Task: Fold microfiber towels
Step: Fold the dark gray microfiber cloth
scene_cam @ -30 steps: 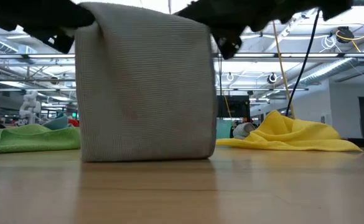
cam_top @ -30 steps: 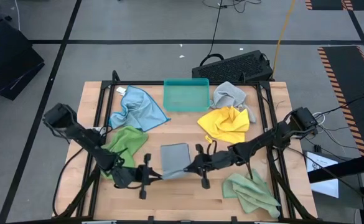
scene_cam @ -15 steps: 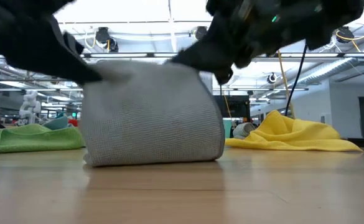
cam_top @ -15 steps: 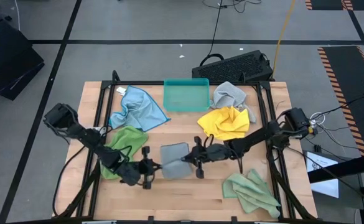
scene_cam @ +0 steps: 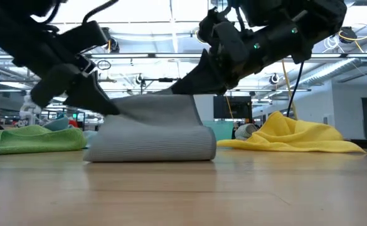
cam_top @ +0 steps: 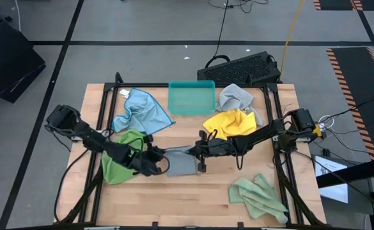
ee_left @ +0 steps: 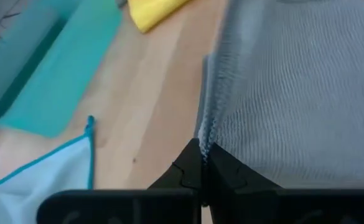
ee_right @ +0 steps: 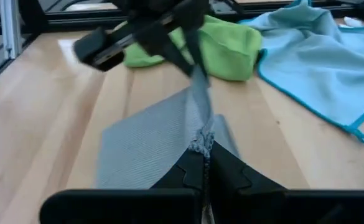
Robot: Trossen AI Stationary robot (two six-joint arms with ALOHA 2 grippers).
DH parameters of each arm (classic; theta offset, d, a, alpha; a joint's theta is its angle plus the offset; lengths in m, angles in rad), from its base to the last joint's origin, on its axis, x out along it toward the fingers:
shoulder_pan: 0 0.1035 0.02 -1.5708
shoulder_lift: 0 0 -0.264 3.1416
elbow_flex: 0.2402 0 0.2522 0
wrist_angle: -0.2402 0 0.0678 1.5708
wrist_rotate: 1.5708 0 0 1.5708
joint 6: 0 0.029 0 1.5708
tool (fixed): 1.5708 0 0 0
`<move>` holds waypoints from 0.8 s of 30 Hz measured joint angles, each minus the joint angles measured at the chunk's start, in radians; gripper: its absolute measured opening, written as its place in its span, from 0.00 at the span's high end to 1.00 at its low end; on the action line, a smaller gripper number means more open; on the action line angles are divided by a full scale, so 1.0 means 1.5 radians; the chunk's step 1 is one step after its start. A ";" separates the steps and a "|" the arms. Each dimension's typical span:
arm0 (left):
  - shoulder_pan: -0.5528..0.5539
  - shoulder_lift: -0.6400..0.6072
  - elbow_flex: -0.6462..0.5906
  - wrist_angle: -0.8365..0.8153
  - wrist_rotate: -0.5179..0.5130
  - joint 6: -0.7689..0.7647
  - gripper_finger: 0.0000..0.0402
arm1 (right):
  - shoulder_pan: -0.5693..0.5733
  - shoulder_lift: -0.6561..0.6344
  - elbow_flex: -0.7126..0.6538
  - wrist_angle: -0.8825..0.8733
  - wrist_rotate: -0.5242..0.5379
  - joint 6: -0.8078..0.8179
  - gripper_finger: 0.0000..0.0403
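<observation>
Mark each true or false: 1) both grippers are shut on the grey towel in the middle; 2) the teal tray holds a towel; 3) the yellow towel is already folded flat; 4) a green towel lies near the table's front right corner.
1) True: the left gripper and the right gripper each pinch an edge of the grey towel.
2) False: the teal tray shows nothing inside.
3) False: the yellow towel lies crumpled.
4) True: a green towel lies there, crumpled.
</observation>
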State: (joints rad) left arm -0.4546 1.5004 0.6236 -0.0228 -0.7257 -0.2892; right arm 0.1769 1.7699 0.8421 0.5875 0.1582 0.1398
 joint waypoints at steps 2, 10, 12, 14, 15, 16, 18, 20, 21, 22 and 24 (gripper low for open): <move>0.000 -0.028 0.001 0.006 0.027 0.011 0.98 | 0.001 0.000 0.000 0.013 -0.035 0.010 1.00; -0.037 -0.169 0.001 -0.007 0.162 0.028 0.98 | 0.016 0.000 0.001 0.036 -0.056 0.069 1.00; -0.047 -0.181 0.002 -0.003 0.169 0.022 0.98 | 0.026 -0.001 0.002 0.048 -0.062 0.093 1.00; -0.058 -0.185 0.002 0.001 0.170 0.022 0.98 | 0.040 -0.001 0.002 0.065 -0.073 0.112 1.00; -0.061 -0.185 0.002 0.006 0.171 0.022 0.98 | 0.049 -0.001 0.002 0.071 -0.072 0.121 1.00; -0.061 -0.185 0.002 0.008 0.172 0.022 0.98 | 0.057 -0.001 0.002 0.078 -0.072 0.127 1.00; -0.060 -0.180 0.002 0.012 0.172 0.025 0.98 | 0.073 -0.001 0.001 0.087 -0.071 0.137 1.00; -0.055 -0.170 0.002 0.011 0.170 0.026 0.98 | 0.081 -0.001 0.001 0.092 -0.067 0.143 1.00; -0.054 -0.165 0.002 0.004 0.169 0.029 0.98 | 0.083 -0.001 0.001 0.091 -0.057 0.143 1.00; -0.050 -0.159 0.002 0.000 0.168 0.030 0.98 | 0.084 -0.001 0.001 0.088 -0.045 0.143 1.00; -0.042 -0.146 0.002 -0.008 0.158 0.030 0.98 | 0.084 -0.001 0.001 0.077 -0.019 0.143 1.00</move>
State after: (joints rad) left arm -0.5180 1.2813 0.6262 -0.0345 -0.4887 -0.2446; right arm 0.3025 1.7687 0.8429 0.7029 0.1293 0.3538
